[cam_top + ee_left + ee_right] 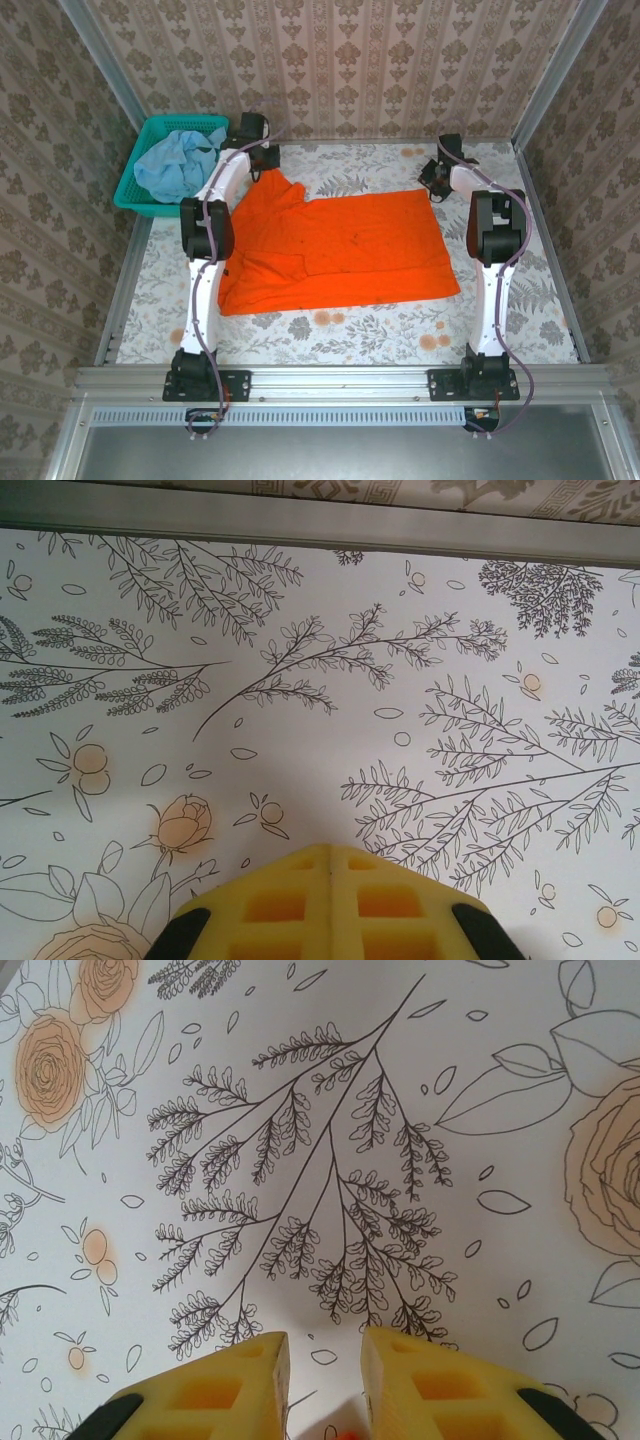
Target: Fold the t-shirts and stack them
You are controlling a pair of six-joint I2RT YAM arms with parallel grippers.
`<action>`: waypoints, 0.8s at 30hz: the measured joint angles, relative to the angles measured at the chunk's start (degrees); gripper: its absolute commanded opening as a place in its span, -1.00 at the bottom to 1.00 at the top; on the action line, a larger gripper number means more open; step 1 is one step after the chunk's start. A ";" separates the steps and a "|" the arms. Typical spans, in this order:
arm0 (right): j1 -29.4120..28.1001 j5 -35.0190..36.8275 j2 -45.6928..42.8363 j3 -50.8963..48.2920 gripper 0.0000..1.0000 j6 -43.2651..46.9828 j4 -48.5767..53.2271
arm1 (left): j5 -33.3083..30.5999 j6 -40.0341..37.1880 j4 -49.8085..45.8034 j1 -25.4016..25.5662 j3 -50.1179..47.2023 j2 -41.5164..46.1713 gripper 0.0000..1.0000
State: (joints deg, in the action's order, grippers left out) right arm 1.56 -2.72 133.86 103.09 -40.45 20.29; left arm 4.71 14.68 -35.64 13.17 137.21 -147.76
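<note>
A bright orange t-shirt (340,250) lies spread flat across the middle of the floral table. The pale blue t-shirt (180,165) is bunched up inside the teal basket (135,195) at the far left. My left gripper (260,158) is at the orange shirt's far left corner, beside the basket. In the left wrist view its yellow pads (328,848) are pressed shut over bare tablecloth, with no cloth showing between them. My right gripper (436,180) is at the shirt's far right corner. Its fingers (325,1345) stand apart, and a sliver of orange cloth (345,1432) shows low in the gap.
A metal rail (330,525) edges the table's far side, close ahead of the left gripper. Patterned walls close in the back and both sides. Bare tablecloth (380,330) runs between the shirt's near edge and the arm bases.
</note>
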 measured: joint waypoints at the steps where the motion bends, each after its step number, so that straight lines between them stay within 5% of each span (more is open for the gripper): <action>1: -0.07 0.15 -0.07 -0.07 -0.45 0.00 0.04 | -0.02 0.00 0.02 0.00 0.00 0.00 -1.00; 24: -1.81 3.06 -1.81 -2.62 -0.53 -0.20 1.03 | -0.02 -1.09 0.11 0.63 -0.70 0.20 -1.00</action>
State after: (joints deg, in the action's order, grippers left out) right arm -0.25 0.34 132.05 100.47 -40.64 21.32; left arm 4.69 13.58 -35.53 13.80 136.51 -147.57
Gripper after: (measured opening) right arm 0.233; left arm 0.041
